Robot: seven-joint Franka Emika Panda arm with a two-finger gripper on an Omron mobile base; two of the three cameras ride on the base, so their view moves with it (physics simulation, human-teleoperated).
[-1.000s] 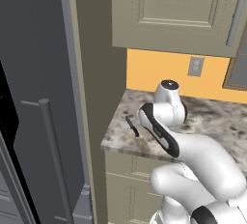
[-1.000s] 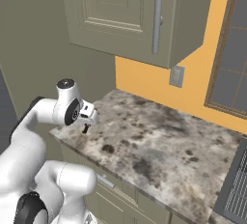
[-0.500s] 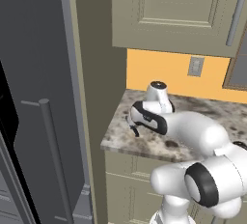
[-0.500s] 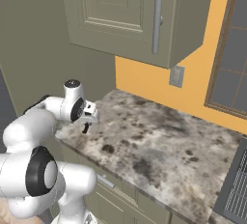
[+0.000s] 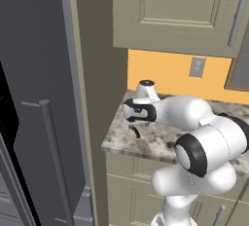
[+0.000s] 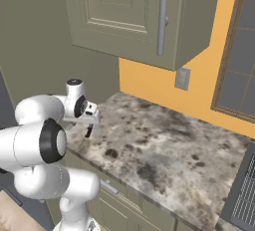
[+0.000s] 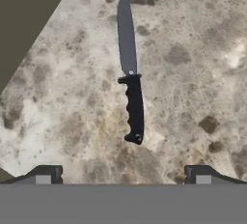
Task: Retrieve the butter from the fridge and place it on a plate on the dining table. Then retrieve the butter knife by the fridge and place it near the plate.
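The butter knife [image 7: 131,92] lies flat on the marbled wall counter [image 7: 193,49], grey blade pointing away and black handle towards me. My gripper [image 7: 123,177] hovers just above it, open, with one fingertip [image 7: 46,175] well to each side of the handle's end and nothing between them. From the base, the gripper [image 5: 134,128] [image 6: 89,129] hangs over the counter's [image 5: 155,142] left end, beside the fridge [image 5: 39,74], whose dark door stands open. The butter, the plate and the dining table are out of view.
A beige side panel [image 5: 102,98] [image 7: 24,15] walls the counter [image 6: 164,145] on its left. Beige wall cupboards [image 5: 180,10] [image 6: 124,11] hang above it. An outlet [image 5: 197,66] sits on the orange back wall. A dark grille [image 6: 244,200] lies at the far right.
The hand has swung left along the counter and over the knife, which now lies under it. The jaws stayed open. The base has not moved.
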